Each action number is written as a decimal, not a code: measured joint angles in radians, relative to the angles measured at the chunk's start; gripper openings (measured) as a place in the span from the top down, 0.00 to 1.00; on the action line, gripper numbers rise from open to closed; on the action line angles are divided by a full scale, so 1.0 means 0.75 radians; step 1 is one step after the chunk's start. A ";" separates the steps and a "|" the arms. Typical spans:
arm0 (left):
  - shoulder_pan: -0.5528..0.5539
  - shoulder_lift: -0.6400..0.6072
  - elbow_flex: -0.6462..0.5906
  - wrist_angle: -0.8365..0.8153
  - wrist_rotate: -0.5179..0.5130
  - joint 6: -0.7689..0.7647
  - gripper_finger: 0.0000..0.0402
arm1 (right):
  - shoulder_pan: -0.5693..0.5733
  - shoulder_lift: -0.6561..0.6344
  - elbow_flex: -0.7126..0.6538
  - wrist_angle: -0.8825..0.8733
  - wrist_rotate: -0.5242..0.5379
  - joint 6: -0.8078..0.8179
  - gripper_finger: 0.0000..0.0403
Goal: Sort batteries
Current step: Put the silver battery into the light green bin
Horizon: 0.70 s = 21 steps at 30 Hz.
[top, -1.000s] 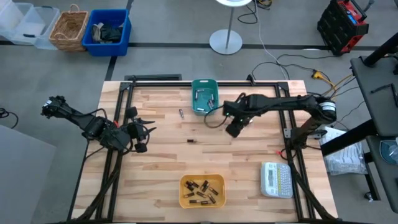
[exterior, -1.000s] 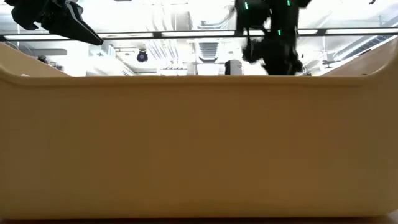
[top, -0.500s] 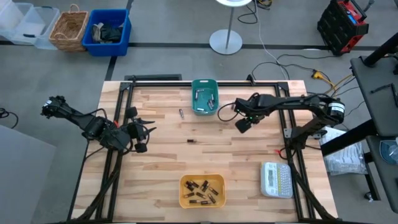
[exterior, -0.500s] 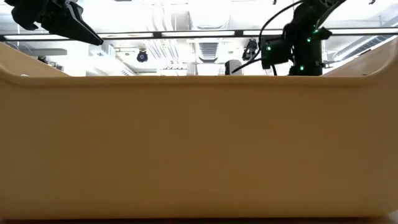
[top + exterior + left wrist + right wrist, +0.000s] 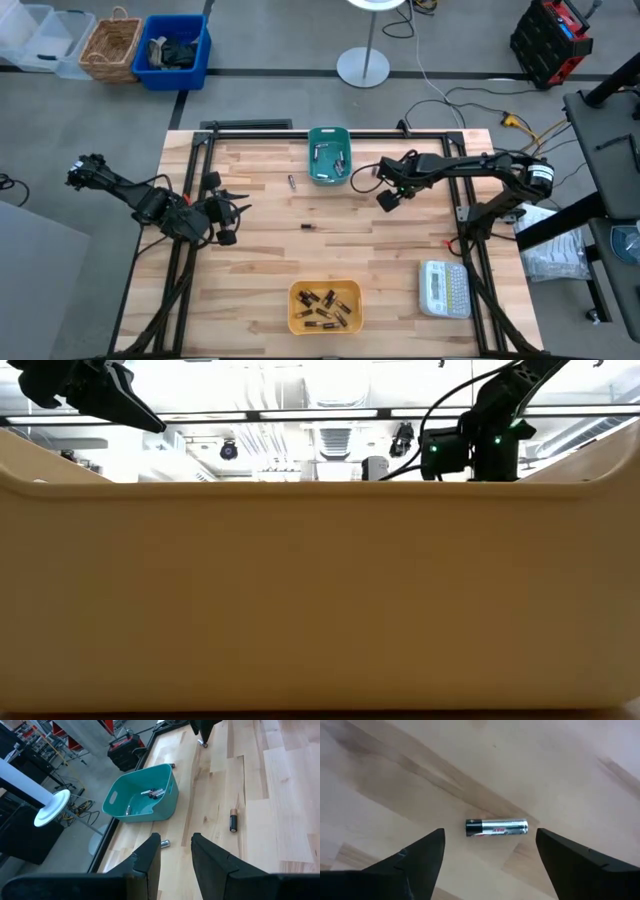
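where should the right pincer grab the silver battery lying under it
Grip the silver battery across its middle, coming straight down from above. It lies flat on the wooden table, alone, between the open fingers of the right pincer, so its long sides are free.

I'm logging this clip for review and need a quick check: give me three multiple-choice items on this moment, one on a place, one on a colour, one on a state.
1. Where does the teal bin stand?
A. at the table's far edge, near the middle
B. at the near edge beside the keypad device
C. on the floor

2. What colour is the bin at the near edge holding many batteries?
A. blue
B. yellow
C. white

3. What state is the right claw in?
A. shut on a battery
B. open above a lone battery
C. inside the teal bin

Answers:
1 A, the high view shows it at the far edge.
2 B, its rim is yellow.
3 B, the right wrist view shows the fingers spread with the silver battery lying on the wood between them.
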 joint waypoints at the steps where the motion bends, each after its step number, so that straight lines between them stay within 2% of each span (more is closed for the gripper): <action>1: 0.000 0.000 0.000 0.000 0.000 0.000 0.78 | -0.003 0.000 -0.001 0.006 0.000 -0.007 0.24; 21: 0.000 0.000 0.000 0.000 0.000 0.000 0.78 | -0.006 0.002 -0.076 0.100 0.002 -0.014 0.23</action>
